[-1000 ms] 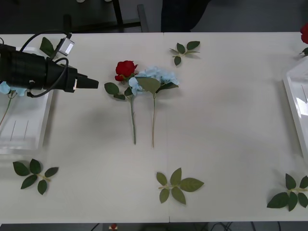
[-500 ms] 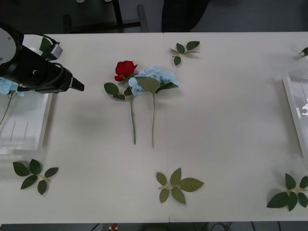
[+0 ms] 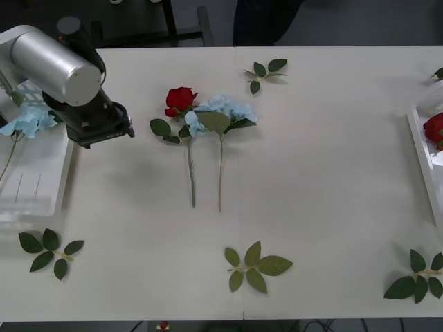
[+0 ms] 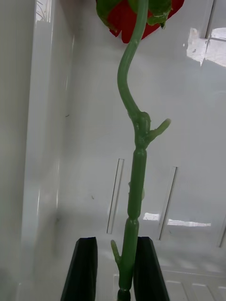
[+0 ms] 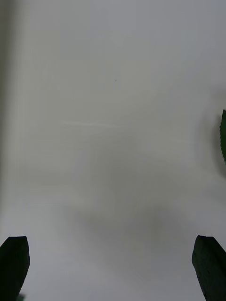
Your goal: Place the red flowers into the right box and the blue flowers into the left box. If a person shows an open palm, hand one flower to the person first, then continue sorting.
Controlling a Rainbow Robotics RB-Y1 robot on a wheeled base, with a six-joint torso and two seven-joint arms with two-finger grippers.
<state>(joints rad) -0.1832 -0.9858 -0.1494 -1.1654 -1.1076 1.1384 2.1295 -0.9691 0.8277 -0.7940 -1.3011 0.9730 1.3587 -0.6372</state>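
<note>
One of the red flowers (image 3: 181,99) lies on the table's middle, beside one of the blue flowers (image 3: 225,111), stems toward me. Another blue flower (image 3: 28,119) rests in the left box (image 3: 41,200). My right gripper (image 4: 115,270) is opening around the green stem (image 4: 134,188) of a red flower (image 4: 123,21), which hangs head-down over the right box's (image 4: 52,155) white floor. That red flower (image 3: 435,128) shows at the right box (image 3: 417,135). My left gripper (image 5: 113,270) is open and empty above bare table, its arm (image 3: 62,69) beside the left box.
Loose green leaf sprigs lie at the back (image 3: 264,72), front middle (image 3: 255,266), front left (image 3: 48,250) and front right (image 3: 419,278). A leaf edge (image 5: 223,136) shows in the left wrist view. Dark chair legs and a dark-clothed person stand beyond the table's far edge.
My left arm has pulled back from pointing right and turned downward beside the left box. A red flower has come into sight in the right box at the front view's right edge.
</note>
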